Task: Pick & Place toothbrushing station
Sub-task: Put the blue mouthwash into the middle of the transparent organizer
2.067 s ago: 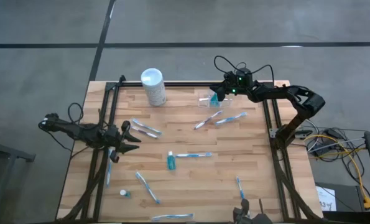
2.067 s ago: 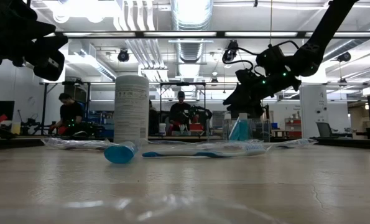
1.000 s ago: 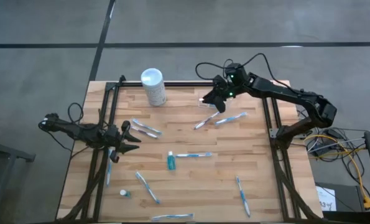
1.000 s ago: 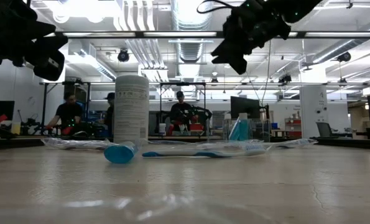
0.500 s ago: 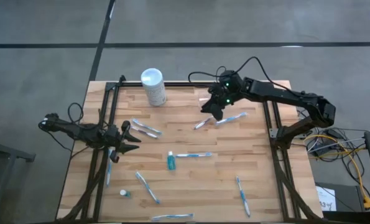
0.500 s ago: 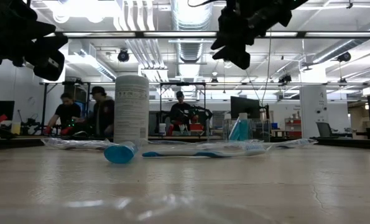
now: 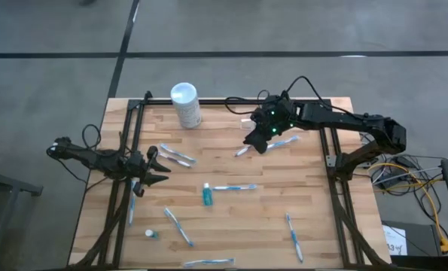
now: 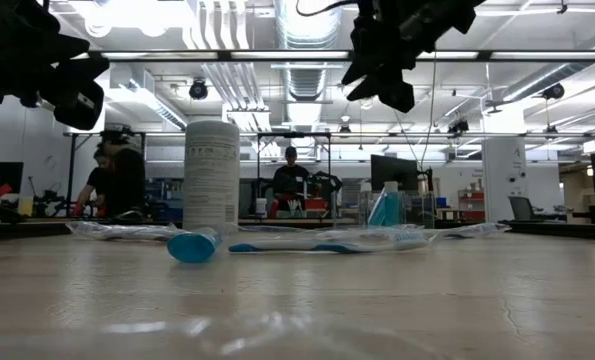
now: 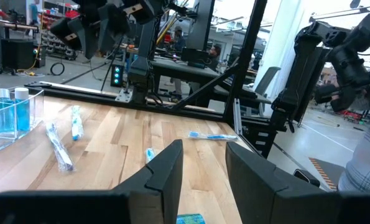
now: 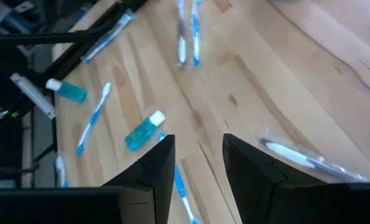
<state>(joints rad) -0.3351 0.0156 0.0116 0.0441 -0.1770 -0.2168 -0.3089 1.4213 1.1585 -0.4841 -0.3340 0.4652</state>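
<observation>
Right gripper (image 7: 255, 141) hangs in the air with its fingers parted and nothing between them, out to the side of the white cylinder (image 7: 185, 104), on the side away from the left arm. The toothbrushing station (image 9: 7, 118) stands on the table (image 7: 321, 218) near that gripper and about level with the cylinder along the far edge. It is a small clear box with blue items upright inside it. I'd judge it light, stiff and slick, with thin walls that could crack or skid under a hard pinch. A gentle hold across one upper wall, keeping it upright, looks safest. Two wrapped toothbrushes (image 7: 272, 143) lie just in front of it. Left gripper (image 7: 154, 167) waits well off from the cylinder at the table's side, fingers apart and empty.
</observation>
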